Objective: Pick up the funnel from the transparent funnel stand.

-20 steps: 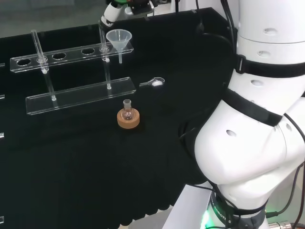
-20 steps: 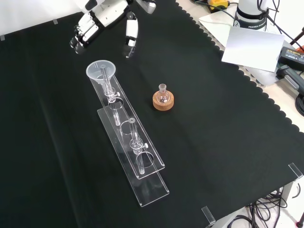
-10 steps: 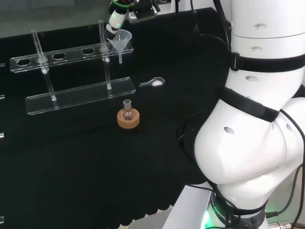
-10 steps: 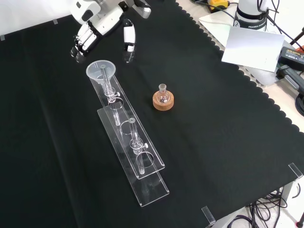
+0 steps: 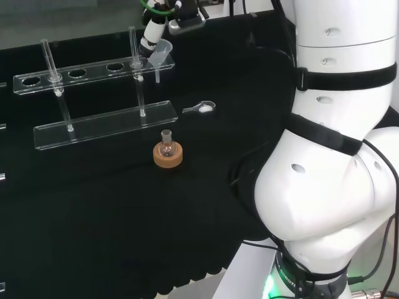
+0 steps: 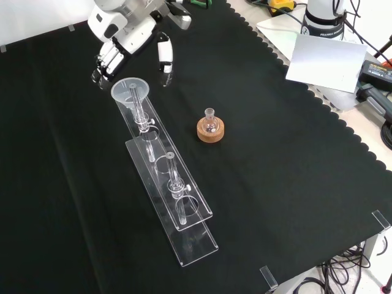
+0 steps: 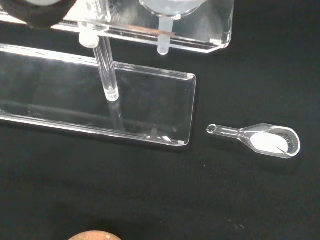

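Hand: your hand (image 6: 125,33) hangs over the far end of the worktop (image 6: 275,184) in the front view, just beyond the funnel (image 6: 130,92); in the head view it (image 5: 151,31) is at the far edge, right above the funnel (image 5: 159,53).
Fingers: you have them open, straight and spread, the thumb (image 6: 163,58) on one side of the funnel rim and the fingers (image 6: 105,61) on the other; they hold nothing. If they touch the rim, I cannot tell.
Funnel: it sits in the end hole of the transparent funnel stand (image 6: 168,184), the spout hanging down through the upper plate; in the head view it looks a little tilted.
Stand: two long clear plates, one above the other, joined by thin clear posts; the upper plate has a row of round holes (image 5: 78,73). The wrist view shows its square corner (image 7: 187,110) close.
Open room: the black cloth around the stand is wide and free toward the scalloped edge in the front view.
Other things: a small round glass flask (image 6: 211,122) on a cork ring (image 6: 211,130) stands apart from the stand; a clear spoon (image 7: 260,140) with white powder lies flat near the stand's corner.
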Robot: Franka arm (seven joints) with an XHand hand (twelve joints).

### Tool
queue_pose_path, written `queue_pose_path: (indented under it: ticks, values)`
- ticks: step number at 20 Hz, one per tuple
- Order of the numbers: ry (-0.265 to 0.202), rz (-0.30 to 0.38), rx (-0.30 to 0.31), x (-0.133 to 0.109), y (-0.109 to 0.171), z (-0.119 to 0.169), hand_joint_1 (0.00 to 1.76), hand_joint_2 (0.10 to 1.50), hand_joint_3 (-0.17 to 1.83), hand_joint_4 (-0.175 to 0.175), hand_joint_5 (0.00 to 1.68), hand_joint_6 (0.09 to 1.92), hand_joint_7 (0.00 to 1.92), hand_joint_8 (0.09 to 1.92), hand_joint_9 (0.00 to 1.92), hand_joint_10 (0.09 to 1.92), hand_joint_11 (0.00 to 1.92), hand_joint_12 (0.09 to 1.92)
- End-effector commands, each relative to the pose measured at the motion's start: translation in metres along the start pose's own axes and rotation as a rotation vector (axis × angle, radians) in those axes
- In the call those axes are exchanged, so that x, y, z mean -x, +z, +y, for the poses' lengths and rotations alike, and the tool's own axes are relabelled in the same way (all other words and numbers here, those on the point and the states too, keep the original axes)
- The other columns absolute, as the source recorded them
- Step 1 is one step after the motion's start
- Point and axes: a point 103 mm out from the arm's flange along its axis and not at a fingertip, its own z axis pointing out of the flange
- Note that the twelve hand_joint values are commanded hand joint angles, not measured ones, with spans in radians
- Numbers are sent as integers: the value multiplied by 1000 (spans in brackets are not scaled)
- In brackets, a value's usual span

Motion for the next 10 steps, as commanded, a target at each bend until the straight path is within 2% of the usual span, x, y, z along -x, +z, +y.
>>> queue_pose_path:
  ticks: [1, 10]
  values:
    - [-7, -26, -1, -2, 5, 6, 719, 679, 304, 41, 80, 87, 4, 184, 1, 900, 299, 1533]
    - [-7, -42, 3, -5, 7, 14, 751, 657, 360, 35, 113, 87, 0, 325, 38, 905, 328, 1520]
